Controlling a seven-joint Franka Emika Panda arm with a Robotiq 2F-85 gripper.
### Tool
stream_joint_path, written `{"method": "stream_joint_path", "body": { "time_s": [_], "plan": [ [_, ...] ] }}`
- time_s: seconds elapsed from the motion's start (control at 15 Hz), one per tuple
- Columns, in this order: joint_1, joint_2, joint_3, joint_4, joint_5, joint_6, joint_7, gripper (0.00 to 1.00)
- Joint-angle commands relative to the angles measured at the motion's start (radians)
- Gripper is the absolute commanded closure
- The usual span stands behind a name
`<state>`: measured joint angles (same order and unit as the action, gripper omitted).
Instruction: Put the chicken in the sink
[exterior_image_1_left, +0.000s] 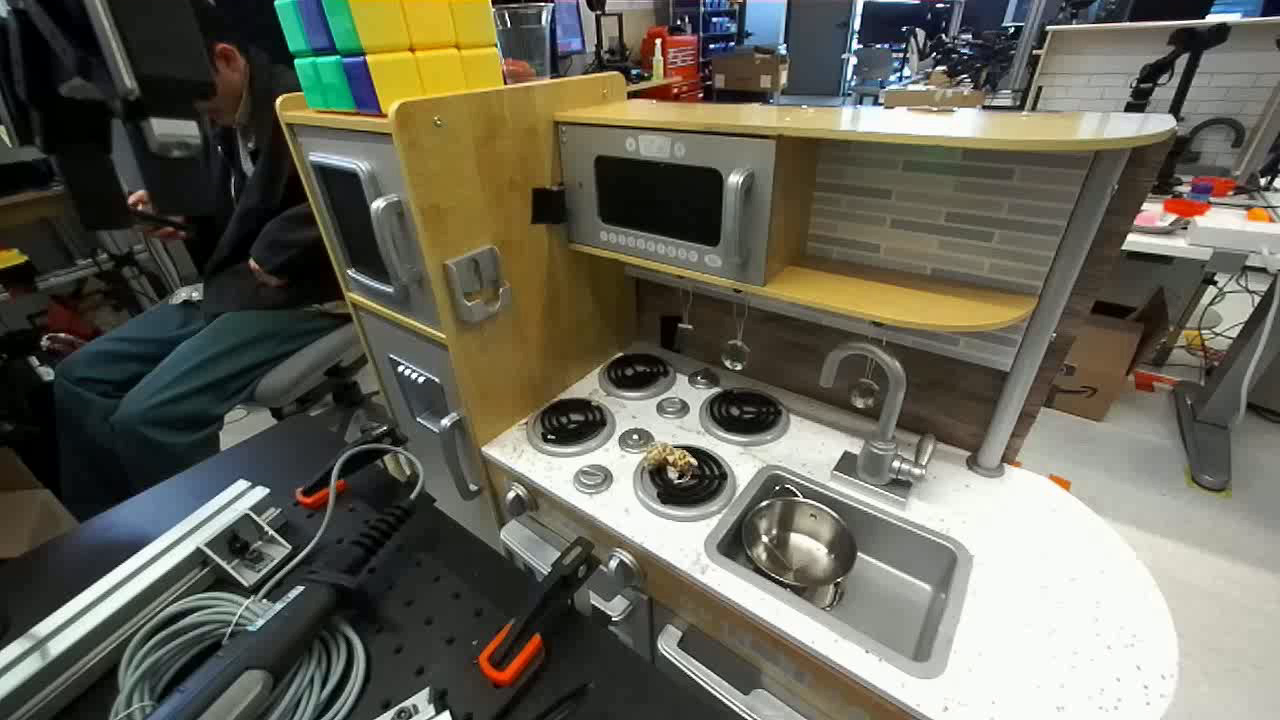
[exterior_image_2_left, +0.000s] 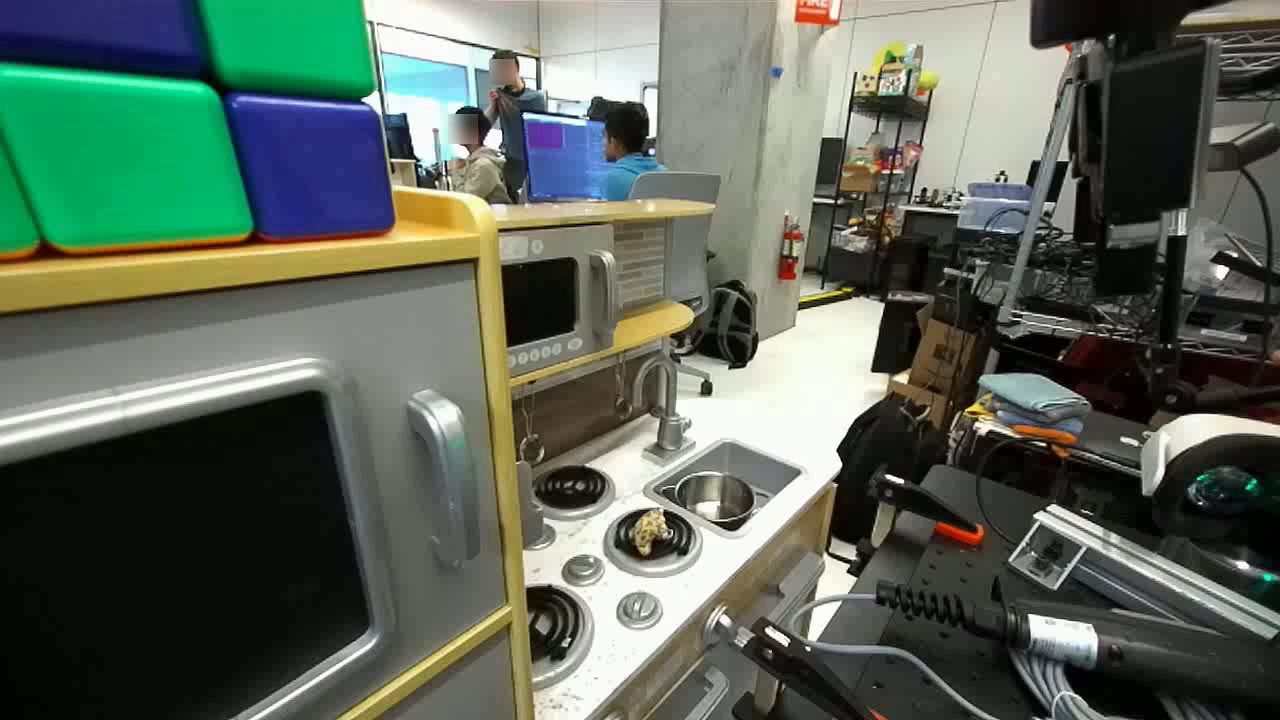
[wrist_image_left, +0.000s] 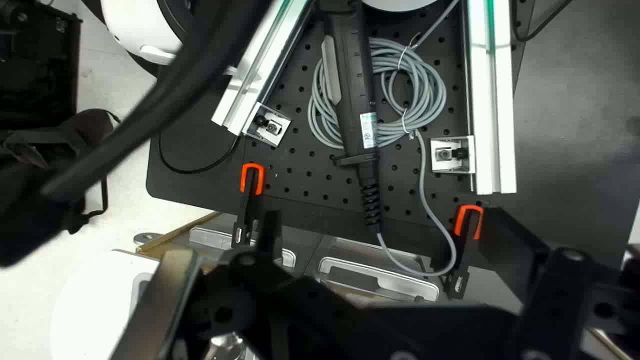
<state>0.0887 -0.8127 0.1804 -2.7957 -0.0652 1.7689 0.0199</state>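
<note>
The chicken (exterior_image_1_left: 672, 460) is a small lumpy golden-brown piece on a black coil burner beside the sink. It also shows in an exterior view (exterior_image_2_left: 650, 530); it is not visible in the wrist view. The sink (exterior_image_1_left: 915, 590) is a grey rectangular basin in the white counter; it also shows in an exterior view (exterior_image_2_left: 785, 470). A shiny metal pot (exterior_image_1_left: 800, 540) stands inside it. My gripper (wrist_image_left: 384, 222) shows blurred and dark in the wrist view, its fingers spread wide with nothing between them. It is over the edge of the black bench and the kitchen's front, away from the chicken.
A grey faucet (exterior_image_1_left: 880, 420) rises behind the sink. The microwave (exterior_image_1_left: 665, 200) and wooden shelf (exterior_image_1_left: 900, 290) overhang the counter's back. The black pegboard bench (wrist_image_left: 300, 170) in front holds coiled cable (wrist_image_left: 425, 90), metal rails (wrist_image_left: 490, 100) and orange-tipped clamps (wrist_image_left: 467, 220).
</note>
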Motion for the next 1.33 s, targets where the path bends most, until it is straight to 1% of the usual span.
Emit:
{"method": "stream_joint_path", "body": {
  "time_s": [0.0,0.33,0.47,0.67,0.8,0.93,1.07,1.27],
  "plan": [
    [0.019,0.003,-0.017,0.002,-0.011,-0.004,0.011,0.00],
    [0.019,0.003,-0.017,0.002,-0.011,-0.004,0.011,0.00],
    [0.002,0.050,-0.023,0.007,0.010,0.032,0.044,0.00],
    [-0.055,0.184,-0.044,0.010,0.015,0.194,0.129,0.00],
    [-0.102,0.306,-0.070,0.019,0.018,0.335,0.190,0.00],
    [-0.150,0.432,-0.105,0.046,0.016,0.445,0.225,0.00],
    [-0.189,0.559,-0.129,0.088,0.019,0.525,0.277,0.00],
    [-0.218,0.747,-0.167,0.179,0.038,0.590,0.361,0.00]
  ]
}}
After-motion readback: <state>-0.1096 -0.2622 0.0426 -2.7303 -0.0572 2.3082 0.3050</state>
